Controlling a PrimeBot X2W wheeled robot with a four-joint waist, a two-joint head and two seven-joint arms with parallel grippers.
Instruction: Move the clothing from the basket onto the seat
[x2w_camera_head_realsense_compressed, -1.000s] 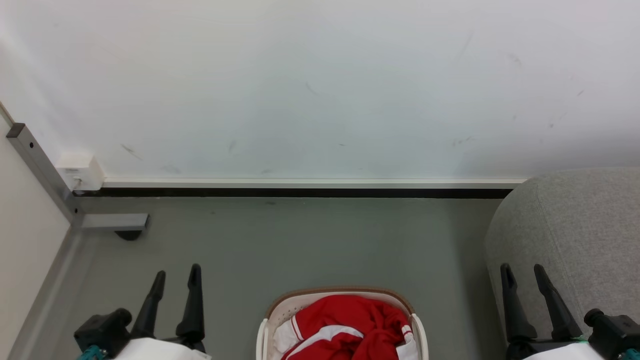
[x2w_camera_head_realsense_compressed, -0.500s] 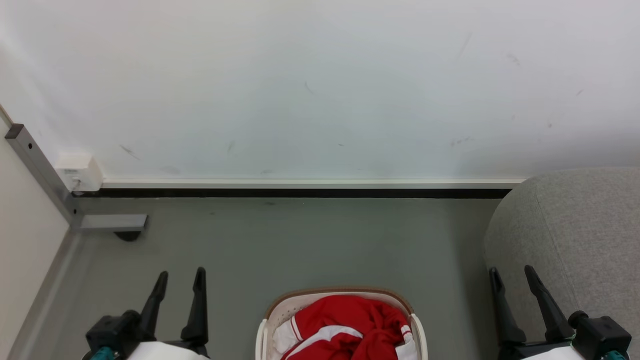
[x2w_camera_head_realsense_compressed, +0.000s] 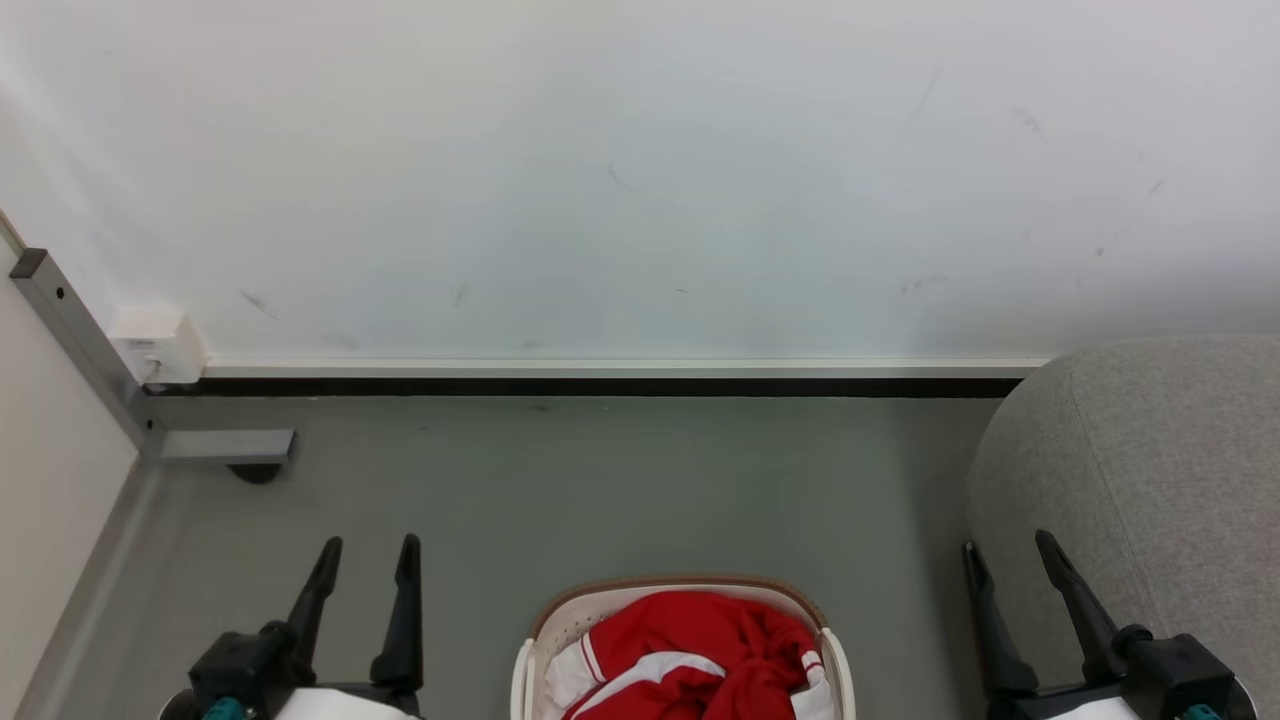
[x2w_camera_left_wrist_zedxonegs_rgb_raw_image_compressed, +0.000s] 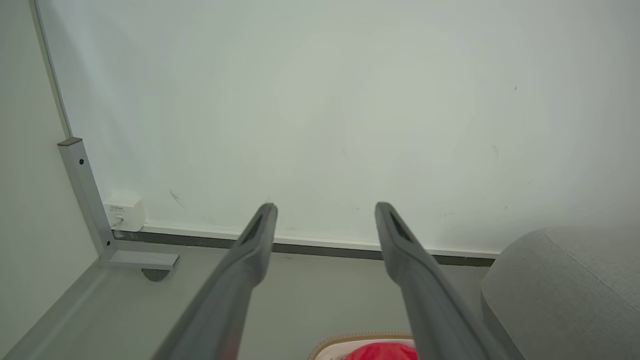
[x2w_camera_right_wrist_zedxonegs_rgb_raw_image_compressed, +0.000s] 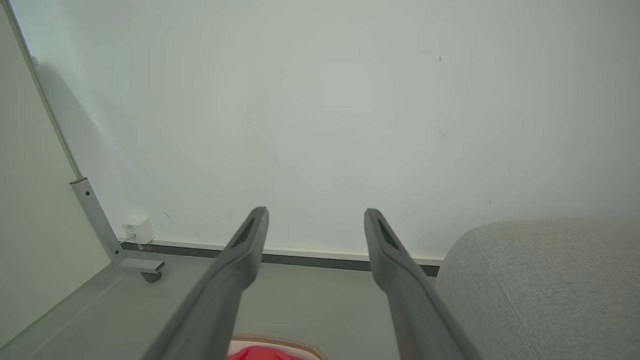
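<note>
The red clothing (x2w_camera_head_realsense_compressed: 700, 650) with white stripes lies heaped in the white basket (x2w_camera_head_realsense_compressed: 524, 670) with a brown rim, at the bottom middle of the head view. The light-grey seat (x2w_camera_head_realsense_compressed: 1150, 470) stands at the right. My left gripper (x2w_camera_head_realsense_compressed: 370, 545) is open and empty, left of the basket. Open and empty too, my right gripper (x2w_camera_head_realsense_compressed: 1008, 545) sits to the basket's right, in front of the seat's edge. The left wrist view looks past my left gripper (x2w_camera_left_wrist_zedxonegs_rgb_raw_image_compressed: 325, 206) to the clothing (x2w_camera_left_wrist_zedxonegs_rgb_raw_image_compressed: 382, 352) at the bottom edge and the seat (x2w_camera_left_wrist_zedxonegs_rgb_raw_image_compressed: 565, 295). Beyond my right gripper (x2w_camera_right_wrist_zedxonegs_rgb_raw_image_compressed: 315, 211) are the seat (x2w_camera_right_wrist_zedxonegs_rgb_raw_image_compressed: 540, 285) and the basket's rim (x2w_camera_right_wrist_zedxonegs_rgb_raw_image_compressed: 280, 342).
A white wall (x2w_camera_head_realsense_compressed: 640, 170) with a dark skirting strip runs across the back. A grey metal post with a foot (x2w_camera_head_realsense_compressed: 225, 445) and a small white box (x2w_camera_head_realsense_compressed: 160, 345) stand at the left corner. Grey floor (x2w_camera_head_realsense_compressed: 620, 490) lies between wall and basket.
Both grippers have drifted inward toward the basket, the left one rightward and the right one leftward. Basket, clothing and seat have stayed put.
</note>
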